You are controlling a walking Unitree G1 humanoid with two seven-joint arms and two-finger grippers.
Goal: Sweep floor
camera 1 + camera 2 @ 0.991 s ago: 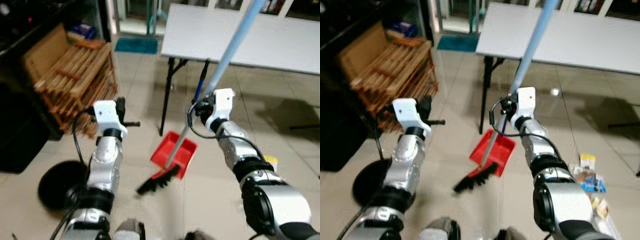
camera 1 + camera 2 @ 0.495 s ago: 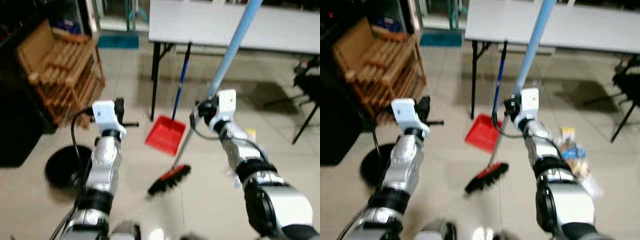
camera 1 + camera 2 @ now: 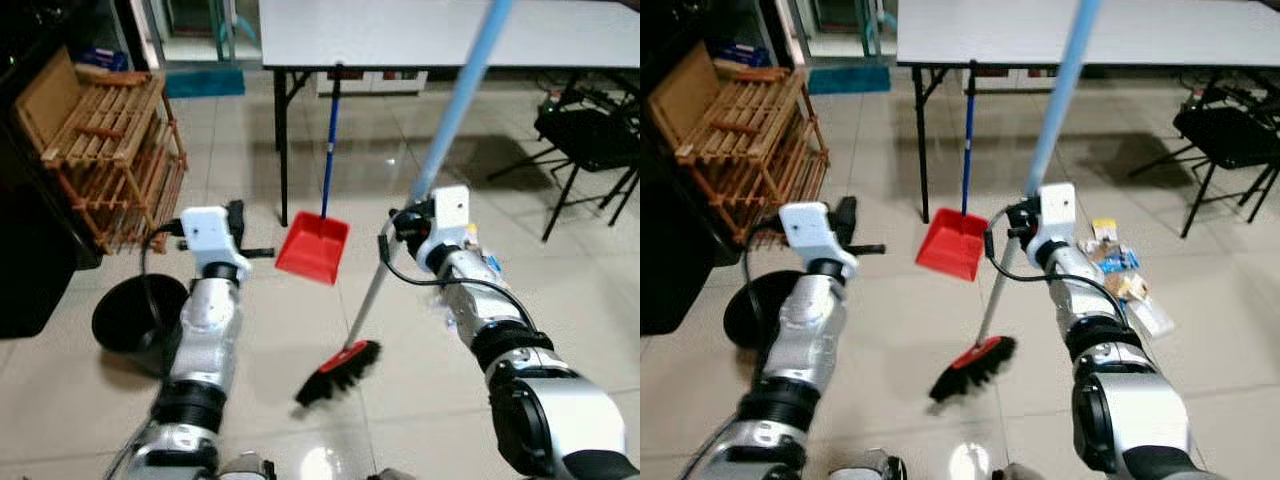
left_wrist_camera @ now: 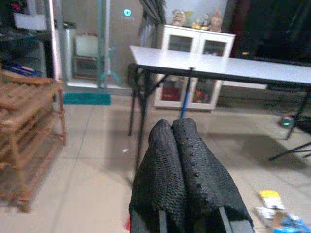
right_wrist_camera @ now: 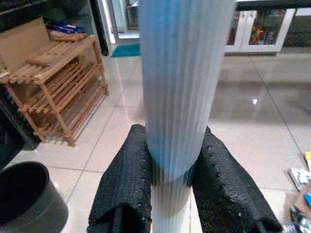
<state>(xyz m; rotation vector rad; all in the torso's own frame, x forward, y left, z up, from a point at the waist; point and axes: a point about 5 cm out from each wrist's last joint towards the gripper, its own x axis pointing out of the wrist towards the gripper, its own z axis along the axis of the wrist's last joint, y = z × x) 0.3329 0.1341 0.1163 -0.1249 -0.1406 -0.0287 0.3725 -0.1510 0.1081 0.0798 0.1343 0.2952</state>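
So far the tiled floor before me looks mostly bare and glossy, which I take to mean the sweeping is underway rather than finished. A white folding table stands across the room, with a wooden rack off to my left and a dark chair off to my right. A black bin sits on the tiles just beside my left arm.

My right gripper is clenched around the pale blue handle of the broom, a finger on either side of the shaft. The broom slants down from upper right, and its red and black head rests on the tiles between my two arms. A red dustpan with a blue handle stands propped by the table leg, well apart from the broom head, untouched as far as I can judge.

My left gripper is raised at chest height, its two fingers pressed together on nothing.

What is left, I judge, is the scatter of small packets and wrappers lying on the tiles near my right elbow. They have not been gathered toward the dustpan, so the collecting step is not yet done.
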